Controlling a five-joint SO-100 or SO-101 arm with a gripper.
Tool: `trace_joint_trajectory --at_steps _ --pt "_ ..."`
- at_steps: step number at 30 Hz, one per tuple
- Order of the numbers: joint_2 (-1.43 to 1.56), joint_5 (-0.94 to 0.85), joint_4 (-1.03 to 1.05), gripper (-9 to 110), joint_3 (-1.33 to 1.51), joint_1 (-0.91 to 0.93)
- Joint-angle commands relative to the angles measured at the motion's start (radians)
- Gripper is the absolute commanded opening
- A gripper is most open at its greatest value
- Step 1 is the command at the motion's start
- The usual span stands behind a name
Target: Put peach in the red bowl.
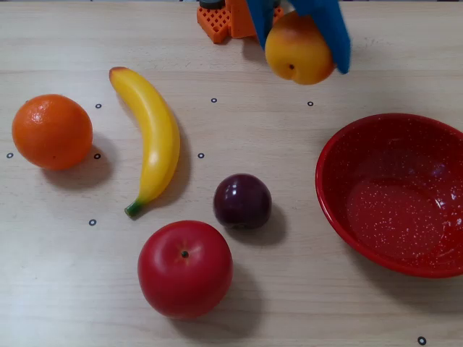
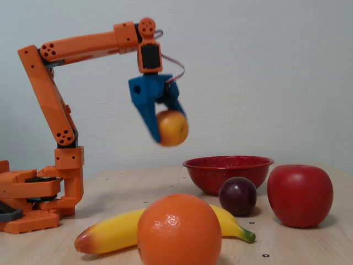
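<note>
Pale wooden counter point(image 1: 239, 137), item held: peach point(image 2: 172, 127), clamped in my blue tool point(image 2: 165, 131), lifted clear of the surface. Red bowl point(image 2: 228, 173) sits empty, off to the right in both fixed views. Pickup done; carry-over and release outstanding.

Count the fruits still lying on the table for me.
4: orange at far left in the top-down fixed view, banana beside it, plum mid-table, apple nearest the bottom edge. The peach is airborne in the hand. None seem hidden.
</note>
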Motion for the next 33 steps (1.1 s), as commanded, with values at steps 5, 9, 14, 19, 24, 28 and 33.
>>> trace_joint_trajectory --at_steps 5,9,14,19,24,28,33 --pt "-0.035 0.109 -0.081 0 -0.279 -0.052" --pt "-0.114 0.176 -0.133 0 -0.374 -0.095" --pt "-0.224 0.247 -0.195 0 -0.462 -0.143" --pt "-0.334 0.301 -0.253 0 -0.528 -0.176" --pt "-0.425 0.391 -0.325 0 -0.558 -0.198" --pt "-0.54 0.457 -0.331 0 -0.64 -0.215" --pt "-0.681 0.492 -0.328 0 -0.738 -0.235"
